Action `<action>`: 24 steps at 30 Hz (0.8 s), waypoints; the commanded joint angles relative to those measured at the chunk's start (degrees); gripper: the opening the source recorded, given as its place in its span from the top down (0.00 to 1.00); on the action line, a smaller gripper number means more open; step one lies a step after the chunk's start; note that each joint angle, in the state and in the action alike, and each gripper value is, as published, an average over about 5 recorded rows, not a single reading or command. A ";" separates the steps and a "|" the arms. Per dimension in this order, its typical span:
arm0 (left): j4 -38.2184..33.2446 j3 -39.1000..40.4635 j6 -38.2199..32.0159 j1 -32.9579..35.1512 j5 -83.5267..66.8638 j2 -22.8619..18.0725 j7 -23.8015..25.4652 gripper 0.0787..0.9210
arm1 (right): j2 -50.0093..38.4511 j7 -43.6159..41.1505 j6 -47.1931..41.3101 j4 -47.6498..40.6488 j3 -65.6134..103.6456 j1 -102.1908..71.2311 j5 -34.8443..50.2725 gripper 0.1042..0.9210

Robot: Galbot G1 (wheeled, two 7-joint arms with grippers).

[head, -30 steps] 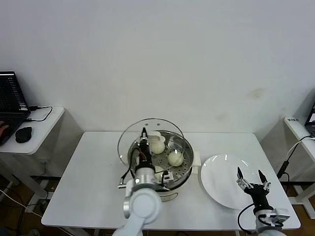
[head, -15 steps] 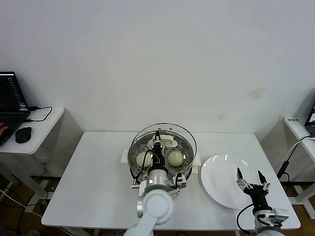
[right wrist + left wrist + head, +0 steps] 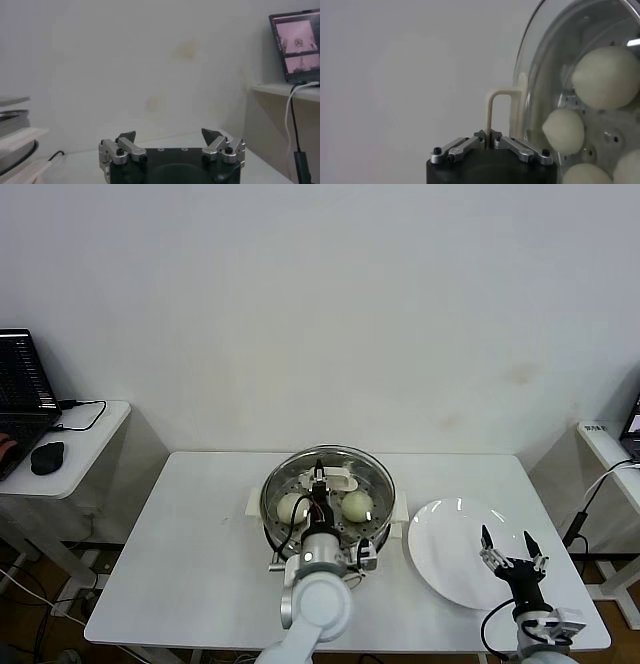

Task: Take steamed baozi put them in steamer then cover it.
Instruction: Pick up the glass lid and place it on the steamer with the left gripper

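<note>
1. Right gripper (image 3: pixel 508 556): nearest, low over white plate (image 3: pixel 445 534), fingers spread wide, holding nothing. Idle, prob. parked clear of the work.
2. White plate: bare, on table (image 3: pixel 190 544), just right of steamer.
3. Left gripper (image 3: pixel 320 485): above steamer centre, pinched tight on cover's cream handle (image 3: pixel 496 107). Centre grip likely keeps lid level while it sits.
4. Cover (image 3: pixel 372 467): glass lid over steamer (image 3: pixel 275 524), rim about in line w/ pot; fully seated or not, can't tell.
5. Steamed baozi (image 3: pixel 357 505): inside steamer under glass; four show in left wrist view.
6. Side table w/ laptop (image 3: pixel 20 384): far left, not involved.
</note>
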 commanded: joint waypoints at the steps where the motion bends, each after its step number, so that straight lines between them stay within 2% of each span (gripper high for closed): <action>1: 0.57 -0.01 -0.07 0.31 0.27 -0.21 -0.26 0.94 | -0.09 0.00 0.15 -0.27 -0.03 0.05 -0.21 0.12; 24: 1.48 -1.12 -1.22 1.33 0.55 -0.08 -2.29 0.94 | 0.23 -0.20 0.31 -0.59 -0.45 0.25 -1.04 0.12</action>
